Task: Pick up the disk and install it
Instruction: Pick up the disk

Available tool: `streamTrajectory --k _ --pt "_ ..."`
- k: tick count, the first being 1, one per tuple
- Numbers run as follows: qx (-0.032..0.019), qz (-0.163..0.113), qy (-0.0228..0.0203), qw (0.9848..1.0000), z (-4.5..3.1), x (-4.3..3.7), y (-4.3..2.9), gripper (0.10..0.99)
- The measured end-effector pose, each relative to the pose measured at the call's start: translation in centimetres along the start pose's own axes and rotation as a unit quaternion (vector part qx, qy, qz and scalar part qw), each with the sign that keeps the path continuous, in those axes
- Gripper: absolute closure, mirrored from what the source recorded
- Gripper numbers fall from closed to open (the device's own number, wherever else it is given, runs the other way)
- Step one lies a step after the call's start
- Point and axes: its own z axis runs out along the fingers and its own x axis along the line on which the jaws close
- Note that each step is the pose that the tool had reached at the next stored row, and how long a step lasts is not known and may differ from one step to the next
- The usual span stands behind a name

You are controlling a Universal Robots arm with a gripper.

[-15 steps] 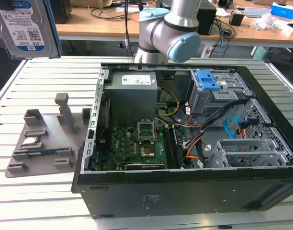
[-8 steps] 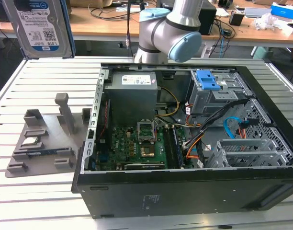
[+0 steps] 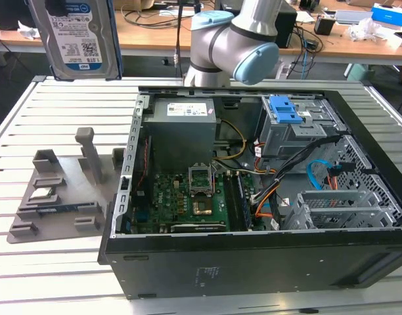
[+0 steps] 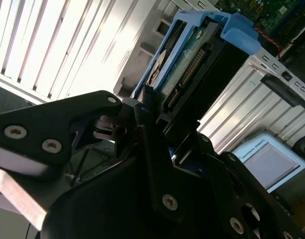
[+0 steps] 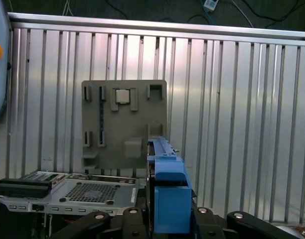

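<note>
Disk (image 3: 78, 36) transfer is judged to be the step in hand: the disk is clamped in the gripper (image 5: 168, 218) and is held in the air outside the computer case (image 3: 253, 266), raised above the slatted surface (image 3: 30, 118) on the same side of the case as the grey parts tray (image 3: 56, 197). It is well apart from the blue-latched drive cage (image 3: 294, 125), which is mounted inside the case at the corner farthest from the tray. For the step to be done well, it is judged that the grasp should be maintained on the bracket sides rather than on the labelled face. The disk should be squared to the cage opening before it is lowered into the case. The loose cables (image 3: 273, 190) beside the cage should also be cleared, since they could be caught or pinched. The disk is seen as a flat silver metal rectangle with a white-and-blue barcode label, framed by a bright blue plastic bracket. In the second wrist view its connector edge (image 4: 190, 64), with a row of pins and a green board, is shown facing back toward the gripper. In the first wrist view it is presented edge-on.
</note>
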Motion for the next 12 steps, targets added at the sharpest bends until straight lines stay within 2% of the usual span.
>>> streamTrajectory --k 2,4,6,9,12 --pt "-0.0001 0.000 0.0000 1.0000 0.00 0.04 -0.71 0.722" --pt "-0.0003 0.000 0.0000 1.0000 0.01 0.12 -2.07 0.722" --pt "-0.0004 0.000 0.0000 1.0000 0.02 0.15 -2.73 0.722" --pt "-0.0006 0.000 0.0000 1.0000 0.02 0.25 -4.34 0.722" --pt "-0.0007 0.000 -0.0001 1.0000 0.04 0.31 -5.39 0.722"
